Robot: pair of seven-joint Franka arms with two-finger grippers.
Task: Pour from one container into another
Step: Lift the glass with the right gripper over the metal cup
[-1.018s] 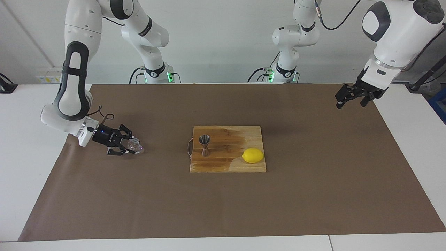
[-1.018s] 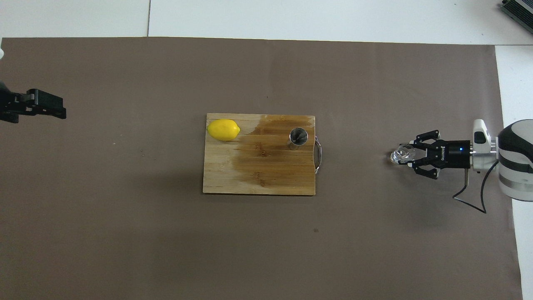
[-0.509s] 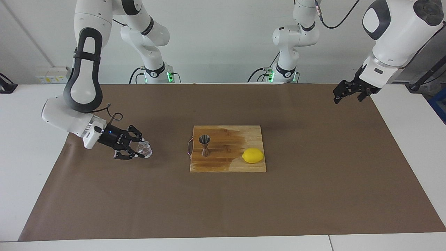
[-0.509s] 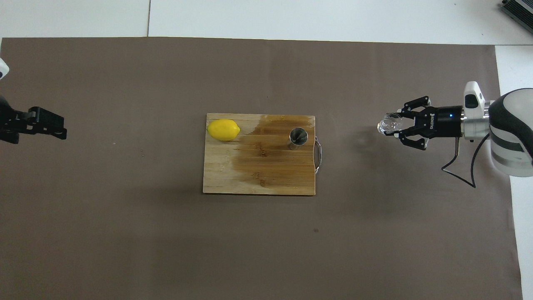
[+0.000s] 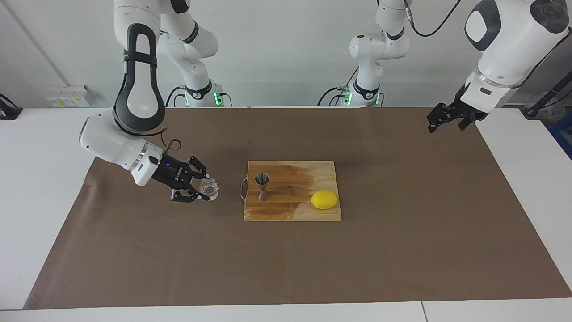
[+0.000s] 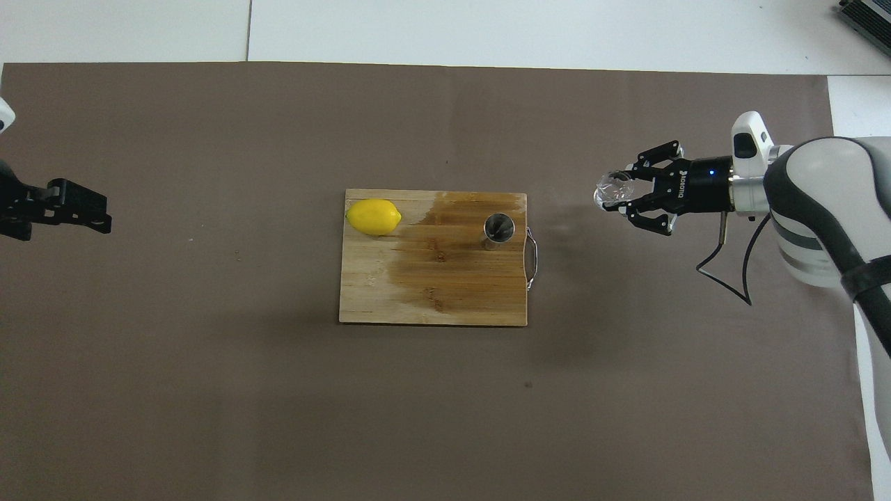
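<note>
The small clear glass cup point(image 5: 211, 188) point(image 6: 612, 192) is held above the brown mat, a short way off the handle end of the wooden board point(image 5: 290, 211) point(image 6: 431, 296). My right gripper point(image 5: 205, 190) point(image 6: 624, 195) is shut on it and reaches in slanting down from the right arm's end. On the board the steel jigger point(image 5: 262, 185) point(image 6: 498, 229) stands upright near the handle. My left gripper point(image 5: 433, 125) point(image 6: 103, 213) hangs open and holds nothing, over the mat's edge at the left arm's end.
A yellow lemon point(image 5: 324, 199) point(image 6: 374, 216) lies on the board's corner toward the left arm's end. A dark wet stain spreads over the board around the jigger. The brown mat point(image 5: 286, 268) covers most of the white table.
The right arm has lifted the glass cup and carried it toward the board and the jigger. The left gripper shifted slightly, then stayed still.
</note>
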